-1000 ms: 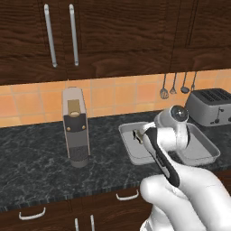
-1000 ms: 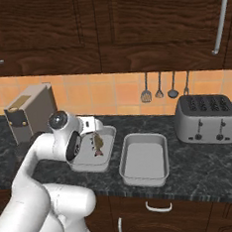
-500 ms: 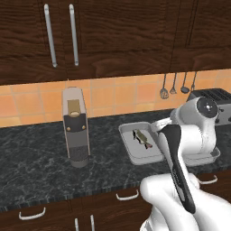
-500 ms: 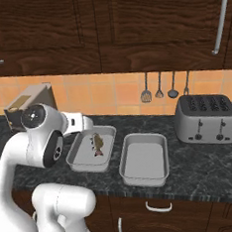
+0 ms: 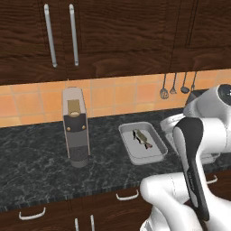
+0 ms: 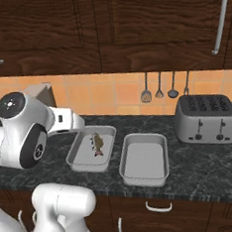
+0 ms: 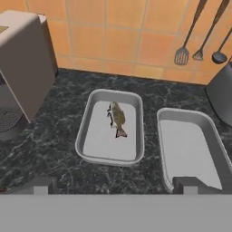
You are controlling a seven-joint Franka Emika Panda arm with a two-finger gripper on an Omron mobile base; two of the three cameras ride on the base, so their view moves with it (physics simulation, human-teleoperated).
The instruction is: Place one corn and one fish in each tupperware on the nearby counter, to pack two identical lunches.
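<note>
Hand view, centre of the frame: the left tupperware (image 7: pixel 110 131) is lying on the counter (image 7: pixel 50 149) with the dark fish (image 7: pixel 118 118) resting lengthwise on its floor, slightly toward the upper half and clear of the walls. The right tupperware (image 7: pixel 190 149) is sitting just beside it at the right of the frame, its long side parallel to its neighbour's and its floor bare. The two trays are standing side by side, presumably so that each can be loaded in turn with the same contents.

At the bottom edge, the gripper (image 7: pixel 113 185) is looking down on both trays; its two fingertips (image 7: pixel 38 185) are standing far apart, one at lower left and one at lower right, with nothing between them, so the jaws are wide and holding nothing. The hand is hanging well above the counter, a pose that suits travelling toward another item and not a grasp.

Right base view: the fish-bearing tray (image 6: pixel 91 149) is lying left of centre, the bare tray (image 6: pixel 144 158) beside it, and a silver toaster (image 6: pixel 206 118) is standing at the right. Utensils (image 6: pixel 158 86) are hanging on the orange tiled wall above.

Left base view: the fish (image 5: pixel 141 137) is showing in its tray (image 5: pixel 142 142) at centre right, while a coffee machine (image 5: pixel 75 127) is standing at centre left.

Judged from this layout, one of four items is packed; the second fish and the two corn cobs are nowhere in these frames, so their whereabouts cannot be told.
</note>
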